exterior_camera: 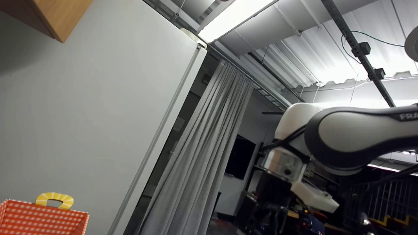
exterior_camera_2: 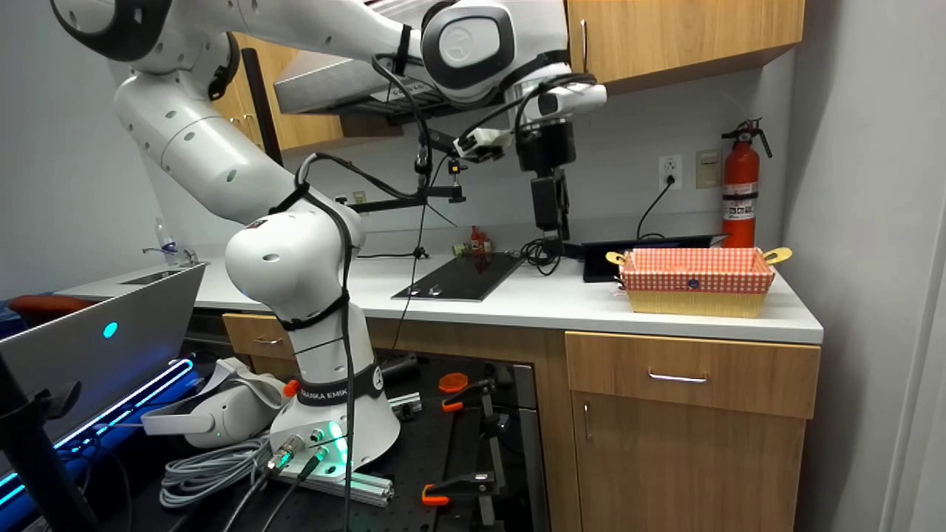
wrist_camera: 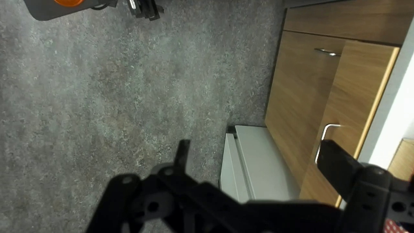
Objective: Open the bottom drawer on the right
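1. Wooden drawer, broad-fronted, lies under the counter, directly below the gingham-lined basket; it looks closed, or nearly so.
2. Under that, lower still from the basket, is a cabinet door with an upright handle, so I judge the drawer above it is meant.
3. The drawer's bar handle runs level below the basket, presumably set that way for a straight outward pull.
4. The fingers are spread wide, nothing between them. In an exterior view they hang pointing down, to the basket's left. Held so, they seem meant to descend over the bar; I judge them apart from it, though the wrist view overlaps the two.
5. The counter's front edge, just before the basket, could catch a fingertip arriving too high; the side wall stands near the basket's right, so that end is tight.
6. Floor shows out in front of and below the basket, likely enough room for the drawer to slide.
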`<state>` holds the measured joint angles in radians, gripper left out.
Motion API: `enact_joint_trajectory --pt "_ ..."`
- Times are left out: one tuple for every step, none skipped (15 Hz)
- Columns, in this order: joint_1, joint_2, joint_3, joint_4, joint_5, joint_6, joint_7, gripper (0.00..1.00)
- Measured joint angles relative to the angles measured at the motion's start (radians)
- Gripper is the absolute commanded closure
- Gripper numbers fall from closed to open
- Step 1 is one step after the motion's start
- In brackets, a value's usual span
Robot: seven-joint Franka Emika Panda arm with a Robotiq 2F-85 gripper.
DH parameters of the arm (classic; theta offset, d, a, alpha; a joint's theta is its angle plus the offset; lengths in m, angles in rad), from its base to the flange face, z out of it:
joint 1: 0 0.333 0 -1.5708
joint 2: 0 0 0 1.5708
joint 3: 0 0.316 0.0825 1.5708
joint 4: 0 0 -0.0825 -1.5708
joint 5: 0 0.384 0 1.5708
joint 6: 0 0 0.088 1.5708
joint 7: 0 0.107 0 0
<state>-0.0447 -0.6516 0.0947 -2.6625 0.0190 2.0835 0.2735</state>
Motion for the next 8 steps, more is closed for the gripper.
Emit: enact_joint_trajectory --pt "-0.007 0.018 -0.008 -0.023 -0.003 0.056 -0.001 0.00" --pt "-0.013 0.037 -0.016 -0.044 -0.004 0.111 -0.002 0.00" --pt "-0.020 0.059 -0.025 -0.064 -0.004 0.166 -0.005 0.00" --pt "-0.025 0.081 -0.034 -0.079 -0.004 0.208 -0.010 0.00" --pt "-0.028 0.099 -0.038 -0.085 -0.004 0.219 -0.012 0.00" --pt "-0.027 0.104 -0.038 -0.084 -0.004 0.219 -0.012 0.00" --pt "-0.027 0.102 -0.037 -0.082 -0.004 0.218 -0.012 0.00" --pt "-0.027 0.099 -0.034 -0.082 -0.004 0.218 -0.011 0.00"
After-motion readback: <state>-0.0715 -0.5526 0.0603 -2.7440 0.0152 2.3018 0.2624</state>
